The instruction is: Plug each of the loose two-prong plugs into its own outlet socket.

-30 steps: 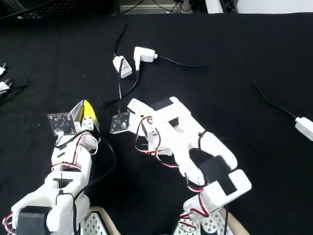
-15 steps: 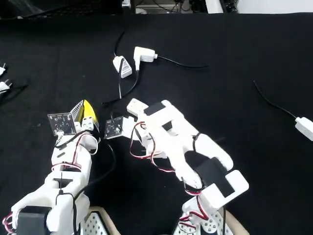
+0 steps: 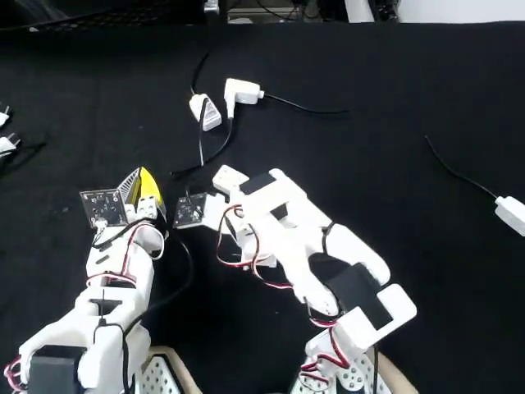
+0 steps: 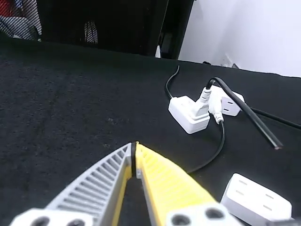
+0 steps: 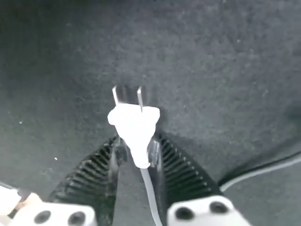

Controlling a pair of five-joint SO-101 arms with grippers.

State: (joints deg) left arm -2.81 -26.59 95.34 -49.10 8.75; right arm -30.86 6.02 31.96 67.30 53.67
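Plug [image 5: 134, 123] in right gripper [image 5: 136, 144], prongs [image 5: 139, 97] outward, long axis seemingly gripper-aligned.

Two arms side by side at the worktop's [image 3: 394, 123] near edge, left pincer [image 3: 139, 185] ahead of its arm, plug [image 5: 134, 125] clamped in the right pincer [image 5: 135, 146], one socket [image 3: 229, 176] just beside the right arm, two sockets [image 3: 205, 112] farther back at centre, loose plugs [image 3: 6, 144] at the far left edge.

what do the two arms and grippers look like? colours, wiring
Left arm and right arm: white printed links, black servos, loose red and white wires. Left gripper: one grey ribbed finger, one yellow. Right gripper: black ribbed fingers on a white base.
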